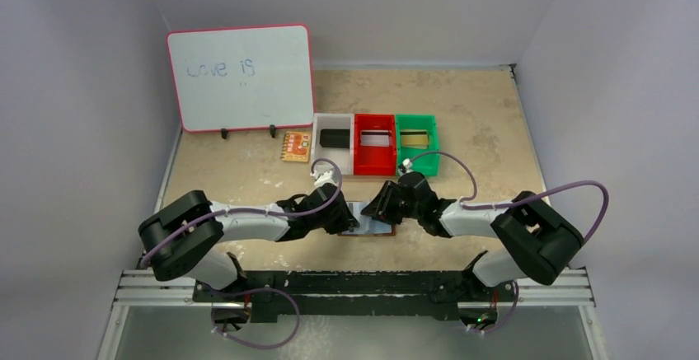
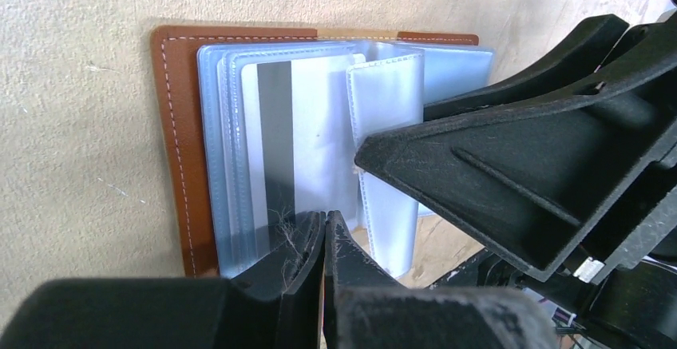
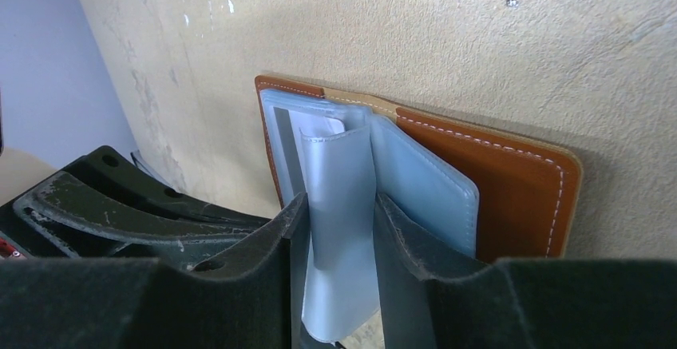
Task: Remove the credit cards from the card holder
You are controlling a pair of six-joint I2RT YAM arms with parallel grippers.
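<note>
Working on the holder, spread open and flat on the table at its near edge, between both arms. Right gripper part open around an upright clear leaf, held up off the left half to bare the pocket beneath. Closed down with the left gripper at the near edge of a striped card, seated in its sleeve. Probably pinching that edge for drawing out, though hard to tell past the fingertips. Best pulled straight back along the sleeve.
</note>
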